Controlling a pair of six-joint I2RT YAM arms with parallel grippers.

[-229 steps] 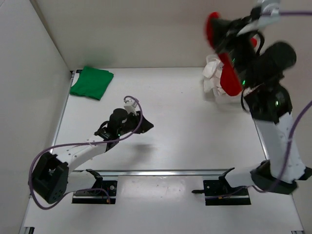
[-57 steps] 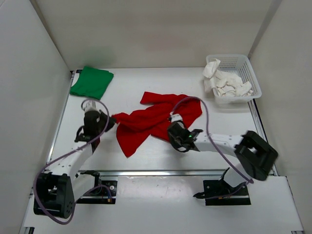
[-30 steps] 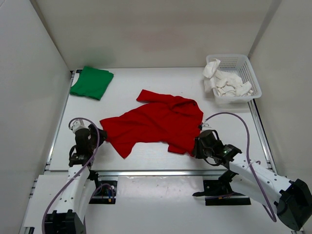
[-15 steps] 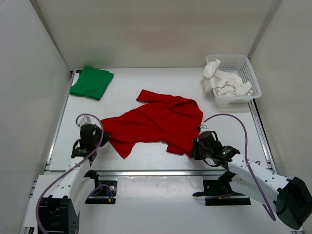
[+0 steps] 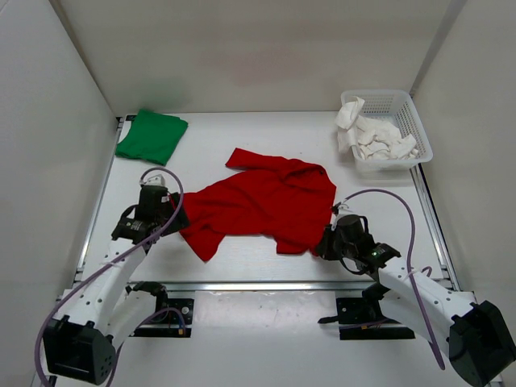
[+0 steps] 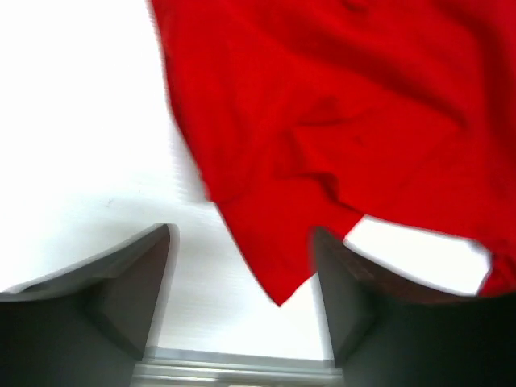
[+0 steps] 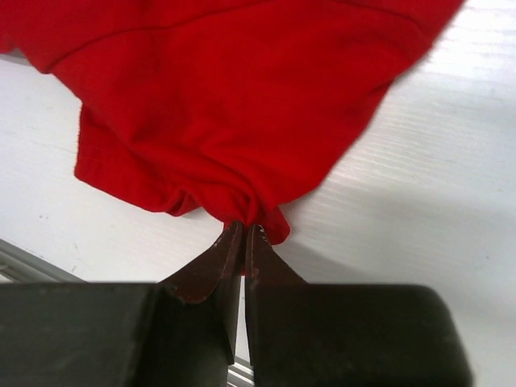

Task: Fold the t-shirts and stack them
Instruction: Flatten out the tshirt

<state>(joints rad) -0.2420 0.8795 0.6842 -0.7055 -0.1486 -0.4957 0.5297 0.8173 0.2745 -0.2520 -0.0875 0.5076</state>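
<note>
The red t-shirt [image 5: 258,205] lies spread and wrinkled on the middle of the table. My right gripper [image 7: 244,227] is shut on a bunched bit of its near right hem, seen from above at the right gripper [image 5: 322,243]. My left gripper [image 5: 175,218] stands open at the shirt's left edge. In the left wrist view a corner of the red t-shirt [image 6: 322,121] lies loose between the spread fingers [image 6: 121,282], and the left gripper [image 6: 242,234] holds nothing. The green t-shirt [image 5: 151,135] sits folded at the far left. The white t-shirt [image 5: 375,139] is crumpled in the basket.
The white mesh basket [image 5: 403,97] stands at the far right corner. A metal rail [image 5: 258,284] runs along the near table edge in front of both arm bases. White walls close the table in on the left, back and right.
My left gripper has opened and let go of the red shirt's left edge, and the left arm has moved a little away from the near edge. The right gripper has stayed shut on the hem.
</note>
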